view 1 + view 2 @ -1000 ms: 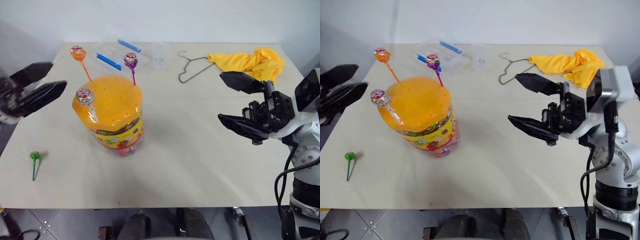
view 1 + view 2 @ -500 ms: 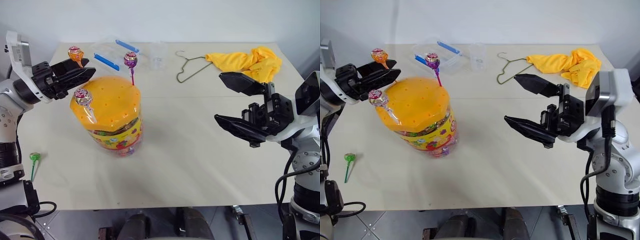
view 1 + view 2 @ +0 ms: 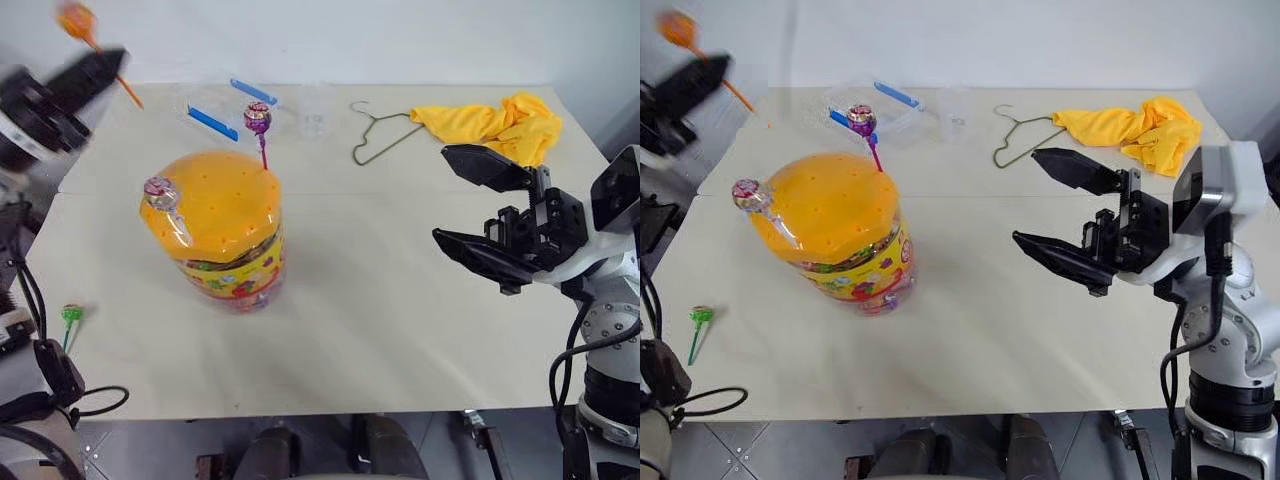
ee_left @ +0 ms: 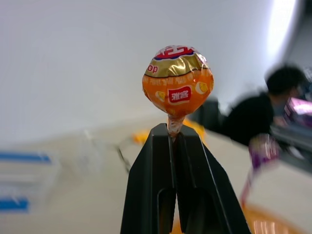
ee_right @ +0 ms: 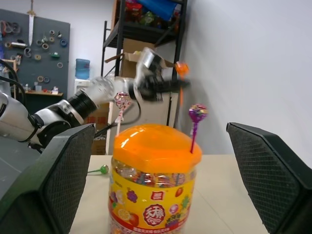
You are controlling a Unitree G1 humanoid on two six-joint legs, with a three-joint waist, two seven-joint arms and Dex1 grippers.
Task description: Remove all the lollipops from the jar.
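Green lollipop (image 3: pixel 69 314) lies on worktop (image 3: pixel 400 300) near L edge, R fingers (image 3: pixel 478 257) spread wide beside jar (image 3: pixel 218 232) w/ whitish lollipop (image 3: pixel 157 190) & purple lollipop (image 3: pixel 258 119) stuck in lid, farther up-left L fingers (image 4: pixel 195 190) pinch orange lollipop (image 4: pixel 178 86) stick, clear of jar.
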